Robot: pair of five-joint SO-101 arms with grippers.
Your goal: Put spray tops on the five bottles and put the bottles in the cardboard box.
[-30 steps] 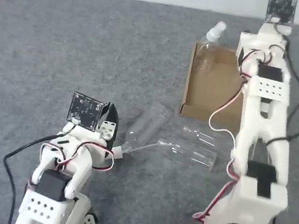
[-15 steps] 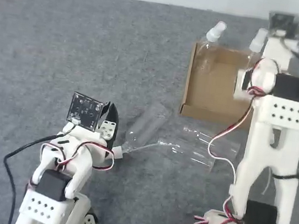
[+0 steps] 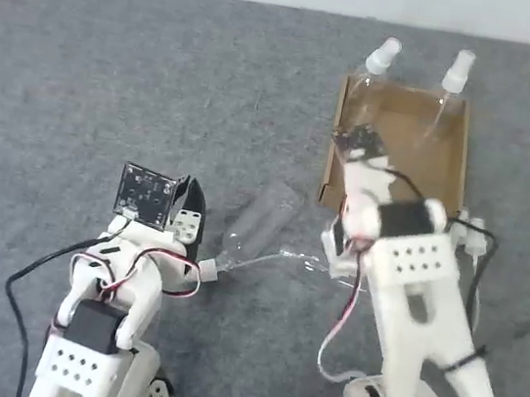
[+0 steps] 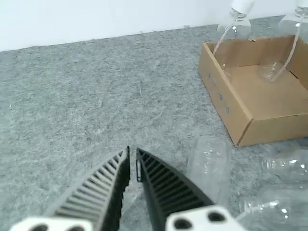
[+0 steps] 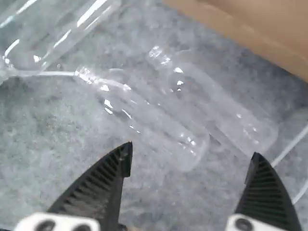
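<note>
Hovering at six o'clock of the cardboard box [image 3: 332,159], my right gripper [image 5: 191,150] gaped over two bottles [image 5: 144,118]; my left gripper [image 4: 132,151] was pinched together.

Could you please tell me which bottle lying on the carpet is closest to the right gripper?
The clear bottle lying just ahead of the open right gripper; the second bottle lies beyond it, nearer the cardboard box.

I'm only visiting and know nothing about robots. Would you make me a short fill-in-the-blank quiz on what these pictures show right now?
1. The cardboard box holds ___ spray-topped bottles.
2. The right gripper hangs over the loose bottles on the carpet with its jaws ___.
3. The left gripper has its jaws ___, with nothing between them.

Missing words: two; open; shut
</note>
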